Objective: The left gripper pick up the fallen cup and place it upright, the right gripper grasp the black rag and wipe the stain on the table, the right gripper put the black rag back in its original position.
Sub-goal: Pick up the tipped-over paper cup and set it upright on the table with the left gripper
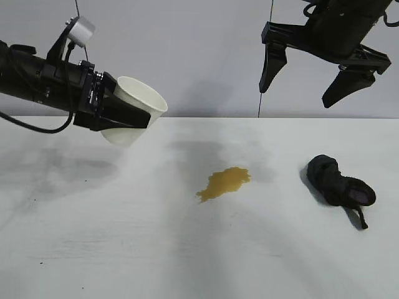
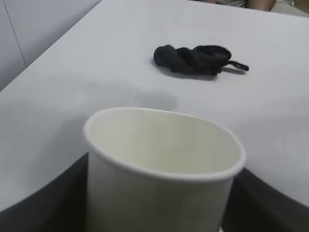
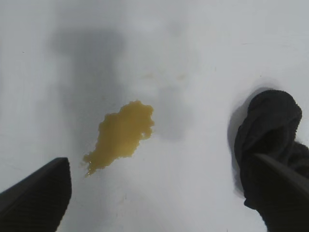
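Exterior view, item one: the left end effector, clenched around the cup and carrying it in the air, clear of the desk; the cup sits tilted in the grip, its mouth turned up and toward the far arm, not yet upright and not yet set down. Item two: the right end effector, hanging high with its fingers spread wide and nothing between them. Item three: the black rag, lying on the desk below that right end effector, untouched, its thin strip trailing off one end; the right wrist view shows the rag just beside one finger's line of sight, still apart from it. Item four: the stain, an amber blotch on the desk between the two end effectors, beyond the mouth of the held cup and beside the rag, well apart from both. Left wrist view: the cup fills the foreground between the fingers, empty inside, the rag farther off on the desk. Status, by judgement: first step is partly done, cup lifted but not stood; grasping the rag, wiping the stain and returning the rag all remain.
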